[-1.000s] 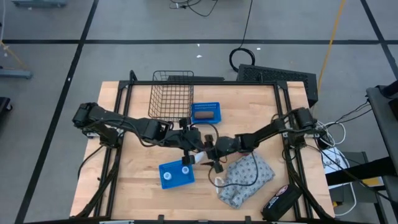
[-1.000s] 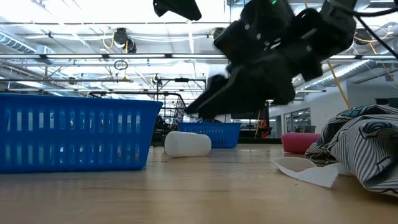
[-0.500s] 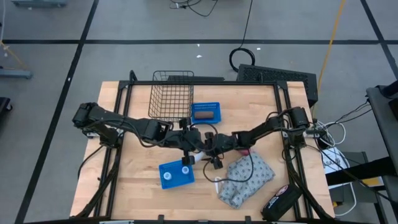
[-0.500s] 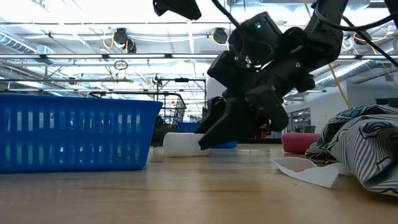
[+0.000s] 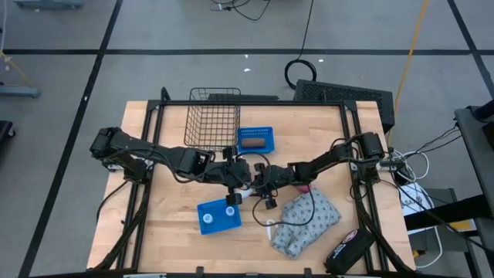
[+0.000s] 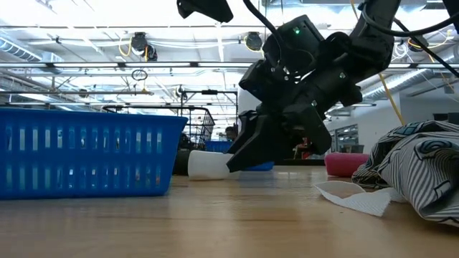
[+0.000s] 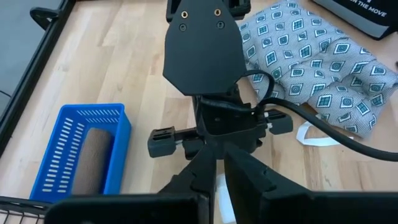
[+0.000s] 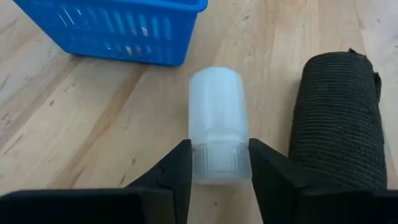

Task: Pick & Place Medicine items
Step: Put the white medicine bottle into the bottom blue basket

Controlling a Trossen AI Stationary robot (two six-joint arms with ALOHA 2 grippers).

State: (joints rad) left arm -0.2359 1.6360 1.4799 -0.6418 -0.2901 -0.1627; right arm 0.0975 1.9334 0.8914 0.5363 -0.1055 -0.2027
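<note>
Right wrist view: right gripper [image 8: 214,163] fingers straddle a lying white bottle [image 8: 215,133] w/ no gaps, beside a black block [image 8: 336,116]; left gripper [image 5: 231,176] state can't be told

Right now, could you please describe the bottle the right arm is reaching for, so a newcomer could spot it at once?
Find the blue tray at the table's front, holding two upright white bottles. Just beyond its far right corner, between the two arms, lies a third white bottle, with the right end effector straddling its capped end. It alone lies on its side on bare wood, beside a dark mesh-wrapped cylinder.
</note>
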